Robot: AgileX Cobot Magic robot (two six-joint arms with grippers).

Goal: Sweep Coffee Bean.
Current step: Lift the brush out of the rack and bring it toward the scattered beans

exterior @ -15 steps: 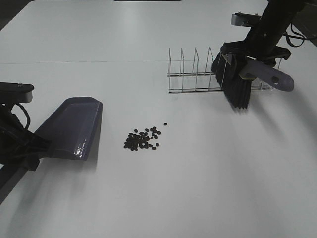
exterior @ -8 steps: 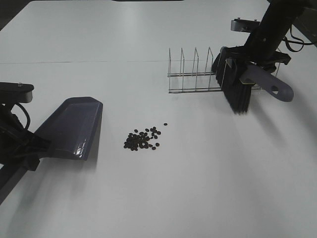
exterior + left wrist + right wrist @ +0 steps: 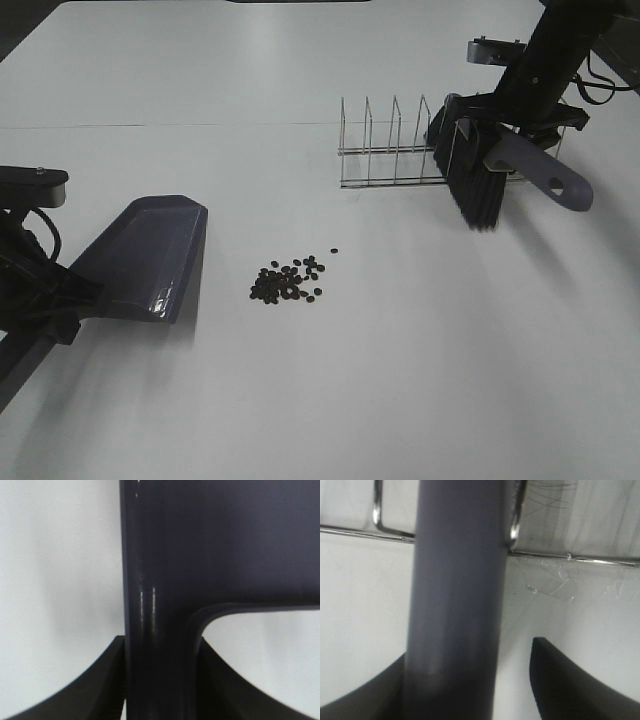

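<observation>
Several tiny dark coffee beans (image 3: 290, 283) lie in a loose pile on the white table (image 3: 400, 350). My left gripper (image 3: 55, 298) is shut on the handle of the grey-purple dustpan (image 3: 150, 255), which rests on the table left of the beans with its mouth facing them. The left wrist view shows the handle (image 3: 160, 630) between the two fingers (image 3: 85, 695). My right gripper (image 3: 512, 125) is shut on the brush (image 3: 476, 185) and holds it in the air at the right end of the wire rack, bristles down. The grey handle (image 3: 455, 605) fills the right wrist view.
A wire rack (image 3: 395, 150) with upright dividers stands at the back right, just behind and beside the brush bristles. Its wires also show in the right wrist view (image 3: 570, 557). A thin seam line (image 3: 170, 125) crosses the table behind the dustpan.
The brush has turned a little in my right gripper's hold, its handle end dropping toward the front and the bristles shifting slightly left. The left arm, dustpan and beans have not moved.
</observation>
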